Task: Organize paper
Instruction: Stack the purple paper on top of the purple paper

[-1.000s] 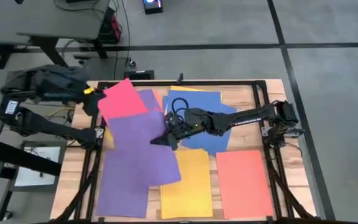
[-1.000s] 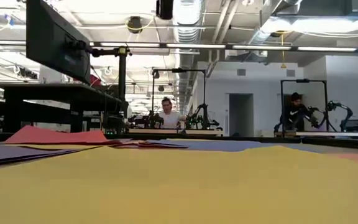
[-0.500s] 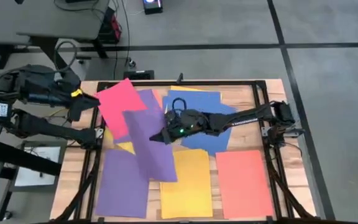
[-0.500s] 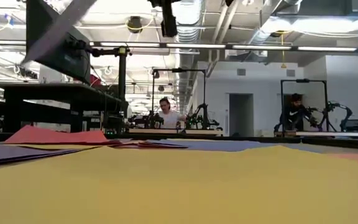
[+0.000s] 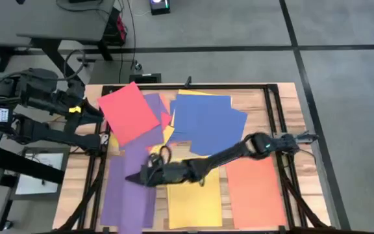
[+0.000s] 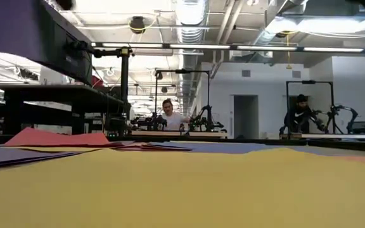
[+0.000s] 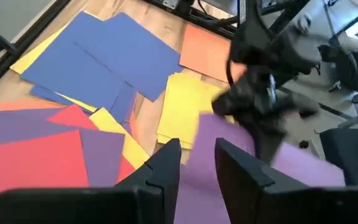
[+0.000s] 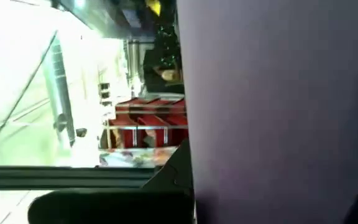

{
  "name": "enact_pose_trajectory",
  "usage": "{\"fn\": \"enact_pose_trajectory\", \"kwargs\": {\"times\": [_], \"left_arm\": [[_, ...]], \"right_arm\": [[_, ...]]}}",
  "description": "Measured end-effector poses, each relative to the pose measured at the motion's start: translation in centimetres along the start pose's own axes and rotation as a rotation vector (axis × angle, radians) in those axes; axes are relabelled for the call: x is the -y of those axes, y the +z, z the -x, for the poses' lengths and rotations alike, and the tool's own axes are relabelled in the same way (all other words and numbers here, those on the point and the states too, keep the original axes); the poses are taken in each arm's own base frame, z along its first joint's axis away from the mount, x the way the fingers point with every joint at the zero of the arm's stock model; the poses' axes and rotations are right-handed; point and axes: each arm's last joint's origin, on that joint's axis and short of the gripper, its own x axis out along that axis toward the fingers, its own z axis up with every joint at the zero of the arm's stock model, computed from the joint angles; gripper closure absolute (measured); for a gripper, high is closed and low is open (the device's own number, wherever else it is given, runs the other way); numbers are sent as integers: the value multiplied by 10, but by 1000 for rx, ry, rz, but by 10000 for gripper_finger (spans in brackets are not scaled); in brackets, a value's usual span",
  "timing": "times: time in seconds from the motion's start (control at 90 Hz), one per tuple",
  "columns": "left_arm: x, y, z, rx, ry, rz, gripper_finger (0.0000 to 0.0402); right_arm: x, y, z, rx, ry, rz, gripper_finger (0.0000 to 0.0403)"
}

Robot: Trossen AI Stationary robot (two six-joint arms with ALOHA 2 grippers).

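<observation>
The right gripper (image 5: 137, 177) sits low and left of centre in the high view, pinched shut on one edge of a purple sheet (image 5: 130, 170) that hangs over the purple pile (image 5: 123, 201) at the lower left. The rest of the paper lies spread across the table (image 5: 284, 91): a red sheet (image 5: 127, 112) upper left, blue sheets (image 5: 206, 120) at upper centre, a yellow stack (image 5: 195, 198) at the bottom and an orange sheet (image 5: 255, 192) lower right. This stuff looks featherlight and floppy, likely to curl, slide or catch air, so a pinch on an edge or corner seems the only way to take it. The left gripper (image 7: 194, 163) waits off the upper left, fingers a little apart and holding nothing.
</observation>
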Motion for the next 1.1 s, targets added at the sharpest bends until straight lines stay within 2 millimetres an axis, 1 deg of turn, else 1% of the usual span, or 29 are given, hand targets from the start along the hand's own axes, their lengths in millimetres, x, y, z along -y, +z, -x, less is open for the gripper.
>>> {"fn": "enact_pose_trajectory", "kwargs": {"times": [0.089, 0.133, 0.156, 0.222, 0.356, 0.433, 0.611, 0.844, 0.978, 1.1], "left_arm": [[0, 0, 0, 0, 0, 1, 320], [0, 0, 0, -1, 1, 5, 320], [0, 0, 0, -2, 1, 7, 320], [0, 0, 0, -3, 1, 9, 320], [0, -1, 0, -5, 2, 16, 320], [0, -1, 1, -2, 1, 15, 320], [0, -1, 1, 5, -1, 11, 320], [0, -1, 1, 5, -1, 10, 320], [0, 0, 1, 9, -2, 10, 320], [0, 0, 1, 11, -2, 9, 320]], "right_arm": [[12, 2, -20, 16, 43, -5, 403], [24, 5, -26, 23, 61, -13, 403], [27, 6, -27, 36, 68, -23, 403], [47, 6, -26, 61, 40, -54, 403], [75, -6, -21, 21, -130, -46, 403], [78, -9, -20, -10, -163, -43, 403], [86, -5, -19, 0, -264, -35, 403], [98, -11, -13, 8, -399, -85, 403], [101, -12, -11, 20, -427, -109, 403], [103, -8, -11, 59, -448, -122, 403]]}}
